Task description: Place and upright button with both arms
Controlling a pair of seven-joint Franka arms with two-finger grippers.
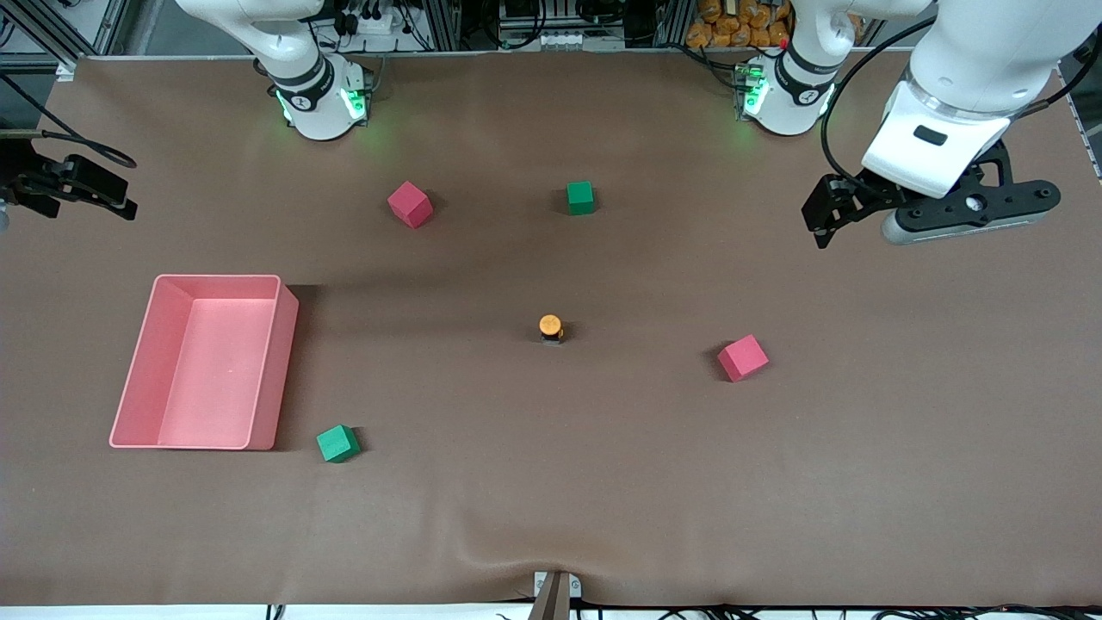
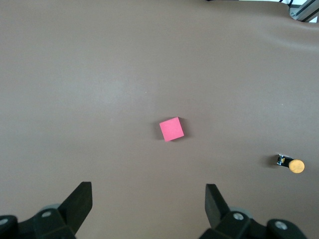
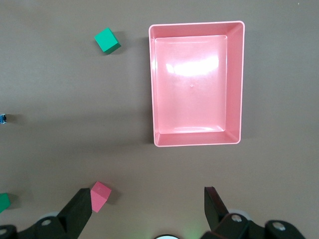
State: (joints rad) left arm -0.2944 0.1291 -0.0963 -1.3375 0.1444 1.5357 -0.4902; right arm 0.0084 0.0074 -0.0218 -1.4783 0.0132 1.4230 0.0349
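Observation:
The button (image 1: 551, 328) rests on the brown mat near the table's middle, its round orange cap above a short black body. In the left wrist view the button (image 2: 291, 164) shows cap and body side by side, but it stands upright. Only its bluish end (image 3: 2, 118) shows in the right wrist view. My left gripper (image 1: 818, 226) hangs high over the left arm's end of the table, open and empty (image 2: 148, 194). Over the right arm's end, my right gripper (image 1: 120, 202) is also up in the air, open with nothing in it (image 3: 148, 196). Neither touches the button.
An empty pink bin (image 1: 219, 277) stands toward the right arm's end. A pink cube (image 1: 410, 204) and a green cube (image 1: 581, 197) lie near the bases. Another pink cube (image 1: 743, 357) sits beside the button toward the left arm's end; a green cube (image 1: 337, 443) lies by the bin's near corner.

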